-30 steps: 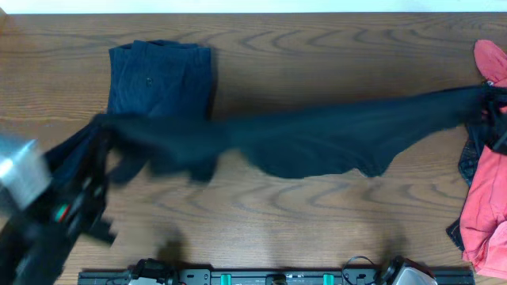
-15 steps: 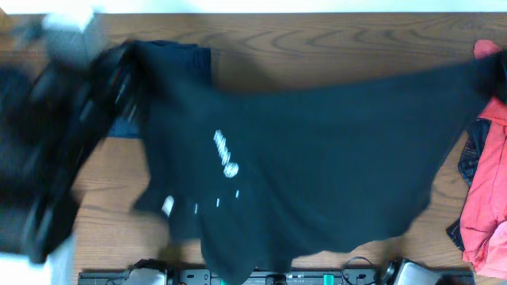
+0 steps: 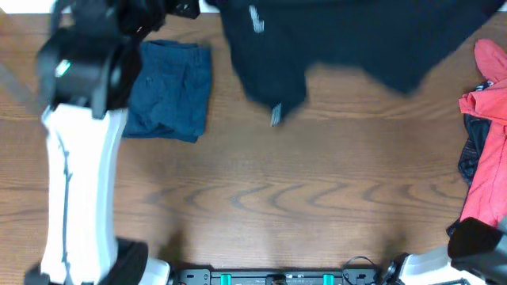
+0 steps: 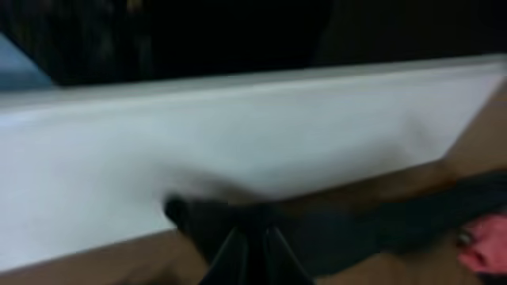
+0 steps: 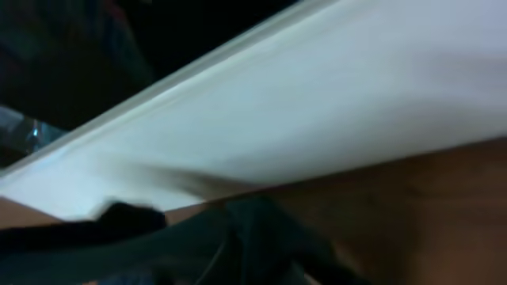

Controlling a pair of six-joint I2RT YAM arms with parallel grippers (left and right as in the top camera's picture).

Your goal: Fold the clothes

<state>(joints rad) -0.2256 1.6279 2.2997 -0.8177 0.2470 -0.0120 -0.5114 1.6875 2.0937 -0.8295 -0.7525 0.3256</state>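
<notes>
Overhead view: the long black garment is stretched along the far edge of the wood-grain table, soft and limp, and is not yet folded. Navy-blue shorts appear already folded into a rough rectangle near the far left corner. Crumpled coral-red pieces are left heaped at the right edge. In the blurred wrist views, the left gripper and right gripper are judged clamped on the black cloth.

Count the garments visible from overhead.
4: black one across the far edge, navy shorts far left, red piece at the right edge with a dark one peeking out. That pile may hide more.
</notes>
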